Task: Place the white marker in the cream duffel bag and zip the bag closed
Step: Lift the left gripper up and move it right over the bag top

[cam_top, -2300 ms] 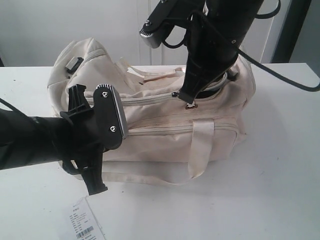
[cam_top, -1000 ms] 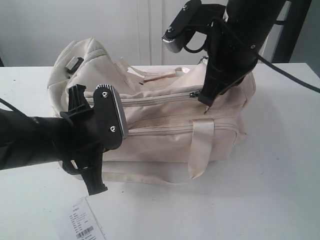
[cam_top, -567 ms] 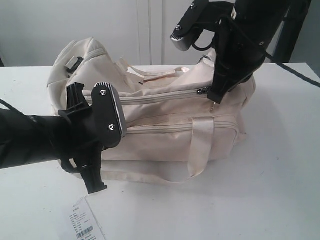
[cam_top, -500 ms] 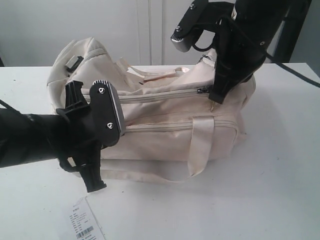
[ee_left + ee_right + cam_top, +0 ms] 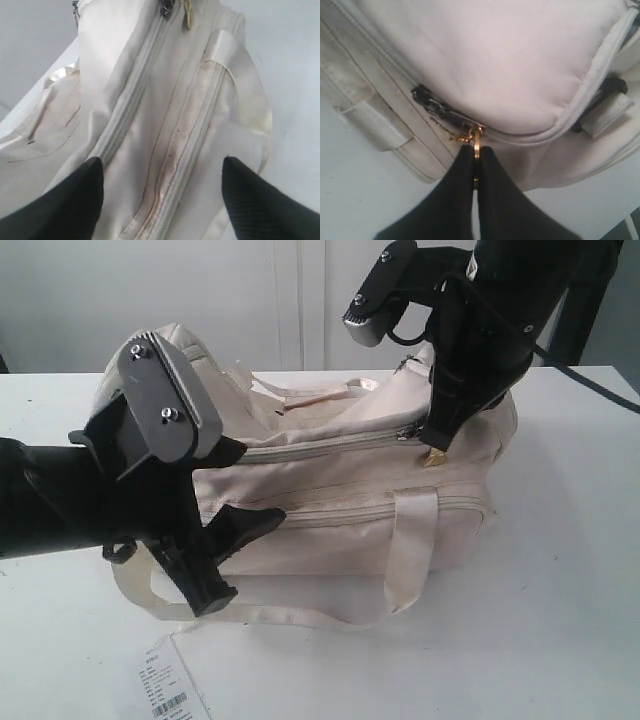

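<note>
Pinching gold zipper pull (image 5: pixel 476 142) at end of cream duffel bag (image 5: pixel 330 530) top zipper with right fingers (image 5: pixel 457 195), clenched. Hovering by bag's opposite end with left fingers (image 5: pixel 65 200) released, empty. No sight of white marker; presumably inside bag. Draw pull straight along track to stop; brace bag against counter (image 5: pixel 560 620).

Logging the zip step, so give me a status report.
Right gripper shut on the gold zipper pull. Left gripper open above the cream duffel bag. White marker not in view. Nothing blocking the zipper.
</note>
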`<act>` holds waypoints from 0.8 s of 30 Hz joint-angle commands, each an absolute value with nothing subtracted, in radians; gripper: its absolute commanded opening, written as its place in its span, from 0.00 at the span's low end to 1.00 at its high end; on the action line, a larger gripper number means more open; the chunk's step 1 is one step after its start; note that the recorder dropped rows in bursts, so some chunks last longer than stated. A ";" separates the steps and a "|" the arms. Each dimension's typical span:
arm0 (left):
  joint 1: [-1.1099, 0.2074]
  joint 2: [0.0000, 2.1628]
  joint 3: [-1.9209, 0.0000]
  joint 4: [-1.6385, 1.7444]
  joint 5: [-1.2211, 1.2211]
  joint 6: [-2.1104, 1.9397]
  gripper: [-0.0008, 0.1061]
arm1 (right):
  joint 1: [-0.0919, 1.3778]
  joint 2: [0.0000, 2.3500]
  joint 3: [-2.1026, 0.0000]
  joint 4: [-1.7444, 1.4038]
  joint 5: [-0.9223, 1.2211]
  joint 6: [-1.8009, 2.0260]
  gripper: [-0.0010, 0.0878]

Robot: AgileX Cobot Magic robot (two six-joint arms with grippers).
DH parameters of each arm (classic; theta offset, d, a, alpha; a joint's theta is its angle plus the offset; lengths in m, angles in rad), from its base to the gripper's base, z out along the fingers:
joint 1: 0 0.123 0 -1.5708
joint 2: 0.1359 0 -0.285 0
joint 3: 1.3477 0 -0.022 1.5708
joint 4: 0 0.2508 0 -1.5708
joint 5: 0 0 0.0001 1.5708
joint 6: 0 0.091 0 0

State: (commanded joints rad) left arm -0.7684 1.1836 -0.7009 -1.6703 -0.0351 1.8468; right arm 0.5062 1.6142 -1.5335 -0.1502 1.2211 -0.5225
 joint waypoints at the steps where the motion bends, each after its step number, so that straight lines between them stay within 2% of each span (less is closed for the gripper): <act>1: -0.768 1.181 -0.708 -1.677 0.010 1.847 0.67 | 0.506 1.614 -1.534 -0.148 1.221 -0.522 0.01; 5: -0.768 1.199 -0.764 -1.663 0.154 1.854 0.66 | 0.506 1.614 -1.534 -0.119 1.221 -0.522 0.01; 9: -0.768 1.266 -0.856 -1.685 0.061 1.855 0.66 | 0.506 1.614 -1.534 -0.112 1.221 -0.522 0.01; 16: -0.760 1.472 -1.017 -1.681 0.076 1.847 0.65 | 0.492 1.614 -1.534 -0.112 1.221 -0.543 0.01; 20: -0.720 1.532 -1.048 -1.681 0.191 1.789 0.63 | 0.459 1.610 -1.534 -0.103 1.221 -0.543 0.01; 24: -0.694 1.557 -1.048 -1.640 0.184 1.794 0.63 | 0.445 1.607 -1.534 -0.068 1.221 -0.546 0.01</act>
State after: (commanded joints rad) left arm -0.6941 1.5571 -1.0481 -1.6399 0.1845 1.7940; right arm 0.4453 1.6069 -1.5335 -0.0680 1.2211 -0.5461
